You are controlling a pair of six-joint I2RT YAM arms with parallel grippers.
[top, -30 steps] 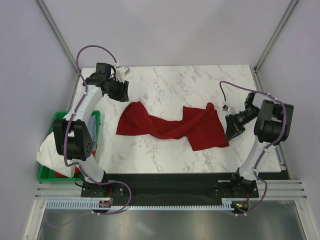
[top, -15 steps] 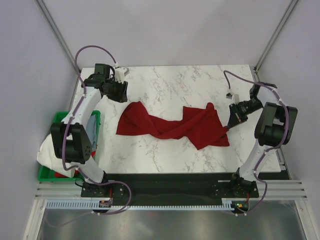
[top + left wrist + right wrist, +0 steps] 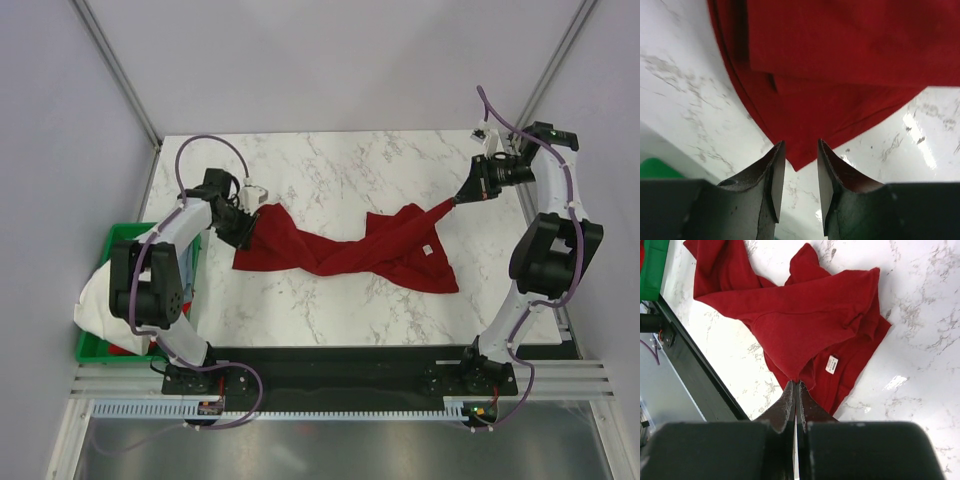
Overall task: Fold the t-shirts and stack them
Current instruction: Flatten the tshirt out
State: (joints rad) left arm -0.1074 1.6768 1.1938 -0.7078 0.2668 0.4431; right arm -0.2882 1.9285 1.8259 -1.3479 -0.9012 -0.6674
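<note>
the red t-shirt [image 3: 345,250] lies bunched on the table [image 3: 330,170]. the right gripper [image 3: 462,197] pinches one corner tight (pulled to a point). the left gripper [image 3: 243,228], a little open, holds nothing, still above the other end's edge. a green bin [image 3: 118,236] sits nearby.

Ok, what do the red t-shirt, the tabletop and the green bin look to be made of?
Red t-shirt: soft matte cloth, likely cotton knit; it creases, drapes and has a white label. Tabletop: glossy white with grey marble veining, stone or laminate, cannot tell; it reflects light. Green bin: looks like rigid plastic, though little shows.
</note>
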